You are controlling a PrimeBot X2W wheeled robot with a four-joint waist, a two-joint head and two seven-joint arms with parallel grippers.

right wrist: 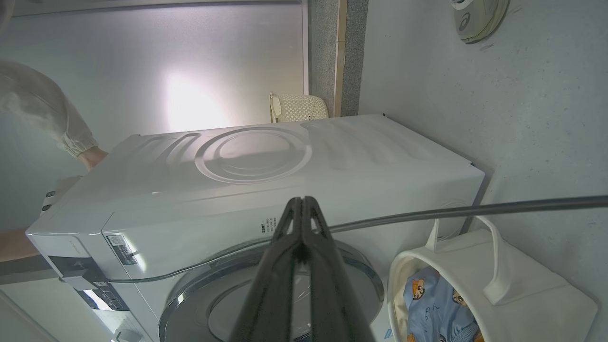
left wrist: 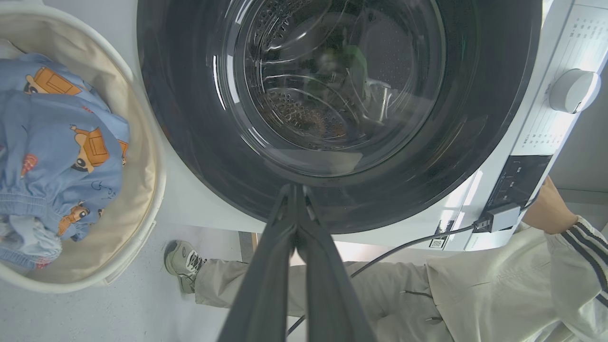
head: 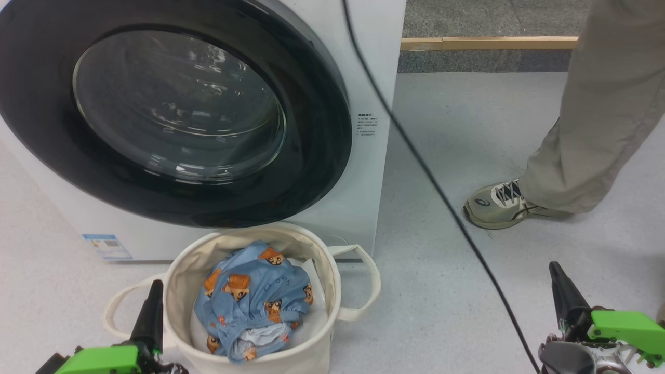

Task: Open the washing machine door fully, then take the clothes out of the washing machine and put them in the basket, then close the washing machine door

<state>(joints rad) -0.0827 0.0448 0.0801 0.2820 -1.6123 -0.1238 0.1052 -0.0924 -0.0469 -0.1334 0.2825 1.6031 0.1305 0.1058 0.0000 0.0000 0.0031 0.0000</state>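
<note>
The washing machine door point(head: 171, 114), with its glossy black rim and clear glass bowl, lies flat against the white washing machine point(head: 374, 93); the steel drum shows through the glass point(left wrist: 327, 90). The clothes point(head: 254, 301), light blue with orange-brown bear faces, lie bunched inside the cream basket point(head: 327, 270) on the floor in front of the washer. My left gripper point(head: 154, 284) is shut, beside the basket's left rim, holding nothing. My right gripper point(head: 555, 266) is shut at the lower right, well away from basket and washer. Both pairs of fingers point(left wrist: 294, 190) point(right wrist: 301, 201) meet at their tips.
A person stands to the right of the washer: a trouser leg point(head: 597, 119) and a shoe point(head: 499, 205) on the grey floor, a hand point(left wrist: 546, 209) at the washer's control panel. A black cable point(head: 415, 156) hangs diagonally in the air in front of the washer. A white padding sheet point(head: 314, 311) lines the basket.
</note>
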